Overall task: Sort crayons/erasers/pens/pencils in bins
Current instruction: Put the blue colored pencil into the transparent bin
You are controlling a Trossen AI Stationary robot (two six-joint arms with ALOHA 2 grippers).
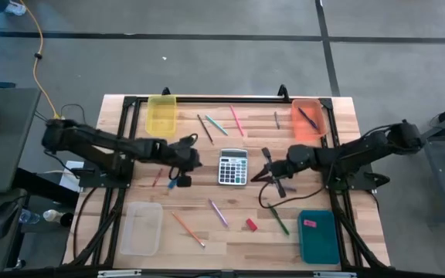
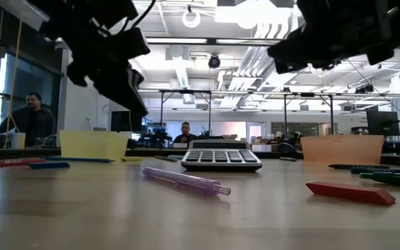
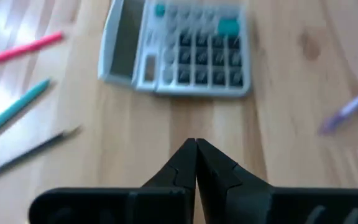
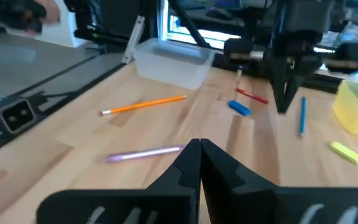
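My left gripper (image 1: 197,161) hovers shut and empty just left of the grey calculator (image 1: 233,167); its own view shows the shut fingertips (image 3: 196,147) above bare wood. My right gripper (image 1: 263,176) hangs shut and empty right of the calculator, pointing toward the left arm (image 4: 284,74). Loose on the table lie a purple pen (image 4: 145,154), an orange pencil (image 4: 145,106), a blue crayon (image 4: 240,107), a red crayon (image 4: 252,95), a red eraser (image 1: 250,225) and a yellow eraser (image 4: 345,152). The yellow bin (image 1: 161,114), orange bin (image 1: 308,120), clear bin (image 1: 141,228) and teal bin (image 1: 318,235) stand at the table's corners.
Pens and pencils (image 1: 216,125) lie between the two far bins. The orange bin holds a purple pen (image 1: 309,117), and a pink eraser (image 1: 310,223) lies in the teal bin. A green pen (image 1: 279,220) lies near the teal bin. People sit in the room beyond the table (image 2: 30,118).
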